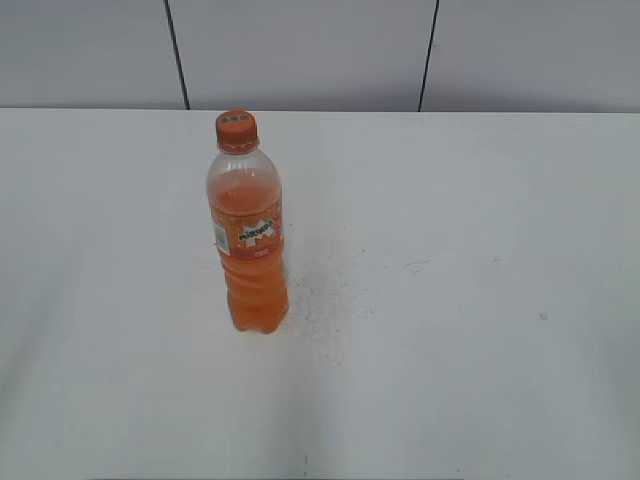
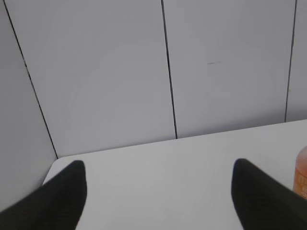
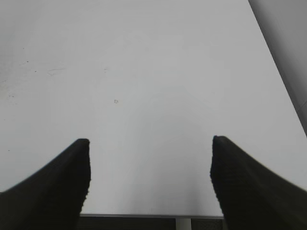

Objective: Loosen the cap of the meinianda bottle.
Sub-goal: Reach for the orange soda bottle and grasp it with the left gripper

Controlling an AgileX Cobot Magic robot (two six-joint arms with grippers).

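Observation:
The meinianda bottle [image 1: 248,240] stands upright on the white table [image 1: 460,300], left of centre in the exterior view, with its orange cap [image 1: 236,128] on top. Neither arm shows in that view. In the left wrist view my left gripper [image 2: 158,167] is open, nothing between its black fingers [image 2: 72,191]; a sliver of the bottle [image 2: 301,175] shows at the right edge, well off to the side. My right gripper [image 3: 149,141] is open over bare table near its front edge, with nothing between the fingers [image 3: 240,182].
Grey wall panels [image 1: 300,50] with dark seams rise behind the table's far edge. The table's front edge [image 3: 144,215] shows just below the right gripper. Faint scuff marks [image 1: 330,295] lie on the surface right of the bottle.

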